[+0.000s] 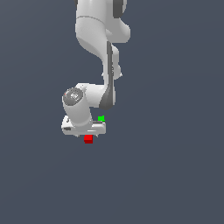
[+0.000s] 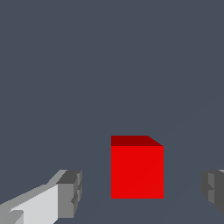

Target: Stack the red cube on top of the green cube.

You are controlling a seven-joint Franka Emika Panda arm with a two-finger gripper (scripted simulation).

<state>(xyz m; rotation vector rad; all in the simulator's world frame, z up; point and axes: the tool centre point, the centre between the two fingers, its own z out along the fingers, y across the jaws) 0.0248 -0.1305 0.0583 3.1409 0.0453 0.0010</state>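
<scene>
- The whole background is one flat surface of dark blue-grey colour, and it fills the exterior view from edge to edge.
- No line separates floor from wall; if it is a table or a floor, I cannot tell.
- The surface is plain, without texture, pattern or marks.
- The light is soft and even, and the tone is almost the same in every corner of the exterior view.
- In the wrist view the same dark blue-grey surface fills the picture behind everything.
- There the lower part looks slightly lighter than the upper part, with a faint diagonal change of tone.
</scene>
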